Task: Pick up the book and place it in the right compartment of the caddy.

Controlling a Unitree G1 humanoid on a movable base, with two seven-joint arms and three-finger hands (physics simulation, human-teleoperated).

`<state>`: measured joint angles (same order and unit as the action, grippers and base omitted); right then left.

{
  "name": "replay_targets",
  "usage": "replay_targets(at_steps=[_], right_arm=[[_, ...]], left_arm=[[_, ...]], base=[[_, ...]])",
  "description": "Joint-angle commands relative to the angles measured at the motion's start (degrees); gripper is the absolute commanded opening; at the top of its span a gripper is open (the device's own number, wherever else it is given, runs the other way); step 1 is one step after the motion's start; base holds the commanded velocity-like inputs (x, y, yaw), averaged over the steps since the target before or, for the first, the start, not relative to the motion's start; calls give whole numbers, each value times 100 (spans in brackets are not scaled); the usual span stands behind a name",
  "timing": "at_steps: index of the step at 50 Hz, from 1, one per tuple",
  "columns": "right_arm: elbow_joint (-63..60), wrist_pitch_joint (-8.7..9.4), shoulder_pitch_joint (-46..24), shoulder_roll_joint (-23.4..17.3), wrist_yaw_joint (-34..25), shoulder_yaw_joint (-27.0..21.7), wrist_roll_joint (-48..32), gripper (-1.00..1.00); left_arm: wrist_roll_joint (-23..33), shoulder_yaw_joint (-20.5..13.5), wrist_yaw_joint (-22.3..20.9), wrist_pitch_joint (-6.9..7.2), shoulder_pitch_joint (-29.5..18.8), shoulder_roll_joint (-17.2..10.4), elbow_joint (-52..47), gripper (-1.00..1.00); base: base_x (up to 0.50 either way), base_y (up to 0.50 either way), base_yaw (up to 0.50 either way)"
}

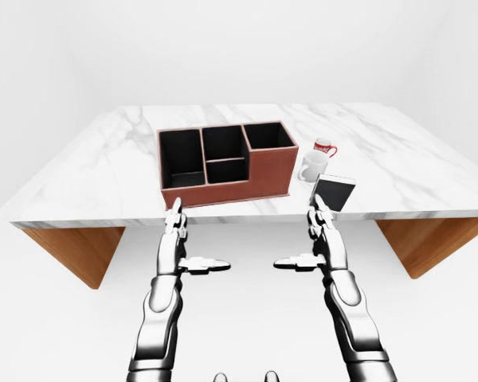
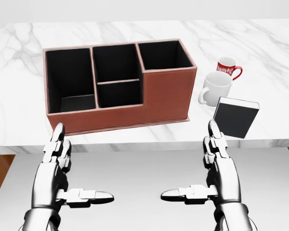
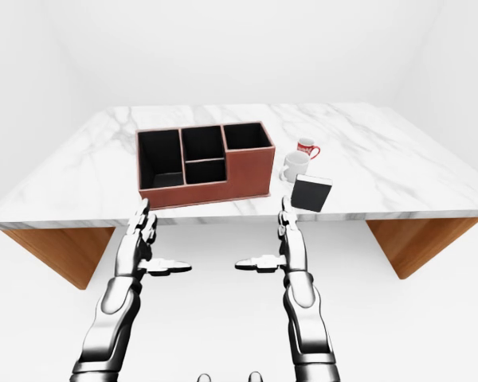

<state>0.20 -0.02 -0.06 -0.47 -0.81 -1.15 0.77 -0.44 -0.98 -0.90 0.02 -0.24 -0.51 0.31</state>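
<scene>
**Two open hands, one book waiting at the table's edge**

Two metal hands hover nearest me, short of the tabletop and holding nothing. The left hand [image 2: 62, 180] has its fingers pointing up and its thumb stuck out sideways; the right hand [image 2: 209, 175] mirrors it, fingers spread and empty, its fingertips just below the book in the head view.

The book [image 2: 236, 117] stands close to the near edge of the tabletop [image 1: 103, 171], right of the caddy, dark cover facing us and tilted a little, with pale page edges along its top. I'd judge it light and stiff, a hard slab that won't flex, but its smooth cover could slide between metal fingers. Pinching across the thin dimension, cover to cover near the upper half, looks the safest hold; a nudge might topple it.

Just behind it sits a white mug [image 2: 214, 88], with a red mug [image 2: 228, 67] beyond, so there is little room for a clumsy reach. The brown caddy [image 2: 166, 94] has dark compartments; the right one [image 2: 163, 54] looks empty and deep.

The marble surface looks polished, probably slick, carried on wooden supports [image 1: 76, 251]. Around it the room is plain white walls and floor.
</scene>
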Motion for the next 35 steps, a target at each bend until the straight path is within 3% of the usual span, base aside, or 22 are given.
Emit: replay_targets(at_steps=[1,3,5,9,12,13,15,19,27,29,35], right_arm=[[-17,34,4,-77,-111,-180,127,100],[-44,66,-7,-82,-111,-186,136,100],[-45,73,-8,-83,-129,-199,175,100],[-37,53,0,-87,-128,-212,189,100],[-241,195,10,-119,-122,-256,210,100],[-578,384,51,-162,-121,-354,286,100],[-904,502,89,-215,-137,-483,348,100],[-1344,502,178,-286,-193,-810,524,100],[-2453,502,349,-446,-277,-1620,843,100],[-2651,502,414,-434,-325,-1775,878,100],[-3100,502,443,-489,-439,-2360,1206,100]], left_arm=[[-40,-147,-121,66,-42,-83,-35,100],[-54,-123,-151,241,35,-78,-340,100],[-40,-126,-147,296,42,-74,-440,100],[-25,-129,-154,258,40,-69,-413,100],[-37,-167,-178,288,59,-93,-461,100],[-123,-262,-214,368,36,-133,-519,100],[-182,-403,-197,365,-71,-188,-417,100],[-408,-715,-198,498,-150,-324,-541,100],[-927,-1478,-271,403,47,-566,-785,100],[-1067,-1700,-276,471,85,-641,-878,100],[-1464,-2271,-236,498,42,-883,-1154,100]], base=[[0,0,0],[0,0,0],[0,0,0],[0,0,0],[0,0,0],[0,0,0],[0,0,0],[0,0,0],[0,0,0],[0,0,0],[0,0,0]])
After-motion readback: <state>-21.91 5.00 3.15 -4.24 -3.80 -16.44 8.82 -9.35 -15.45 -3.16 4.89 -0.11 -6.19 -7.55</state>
